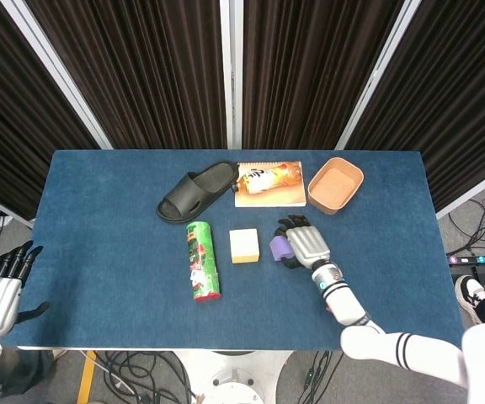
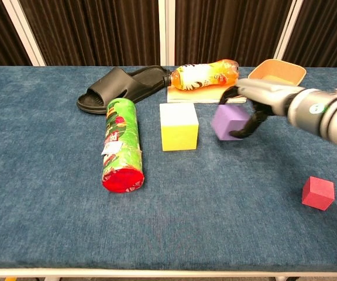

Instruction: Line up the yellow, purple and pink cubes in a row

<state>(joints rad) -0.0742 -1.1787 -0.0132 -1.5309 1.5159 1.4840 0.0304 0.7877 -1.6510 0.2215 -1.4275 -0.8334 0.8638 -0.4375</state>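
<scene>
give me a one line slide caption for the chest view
Right hand carries the purple cube just right of the yellow cube; the pink cube waits apart.

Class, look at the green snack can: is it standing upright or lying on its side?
On its side. The green snack can lies lengthwise on the table, its red end facing the chest camera, beside the yellow cube.

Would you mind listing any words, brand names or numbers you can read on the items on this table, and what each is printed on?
None can be quoted.
Green snack can: white label and printed graphics, too small and blurred to read.
Orange bottle: patterned label with pale shapes, lettering not legible.
Notebook under the bottle: no readable print.
Yellow cube, purple cube, pink cube, slipper, bowl: no text visible.
</scene>
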